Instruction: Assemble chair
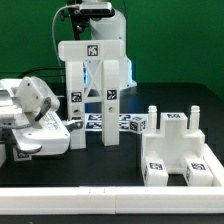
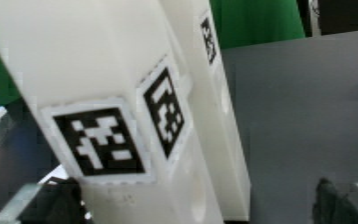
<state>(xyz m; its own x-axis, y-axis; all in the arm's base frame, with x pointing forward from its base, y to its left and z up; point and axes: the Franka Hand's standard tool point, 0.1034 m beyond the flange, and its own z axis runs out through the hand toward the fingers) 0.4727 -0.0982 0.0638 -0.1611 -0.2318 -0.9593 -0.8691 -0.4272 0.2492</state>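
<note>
No words, brands or numbers legible anywhere, only square black-and-white marker tags (image 1: 93, 49) bearing coded patterns rather than letters, on the upright chair frame (image 1: 73, 75), the low chair piece (image 1: 178, 148), the marker board (image 1: 125, 122) and, close up, the white post (image 2: 185, 190).

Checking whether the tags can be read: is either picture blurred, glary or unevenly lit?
Exterior view: even light, no glare; the upright chair part stands fairly crisp against the black table, its tags small but distinct. Wrist view: a white chair part fills the frame, slightly soft, yet its tag reads clearly; the gripper shows only as dark, unfocused shapes at the edge.
</note>
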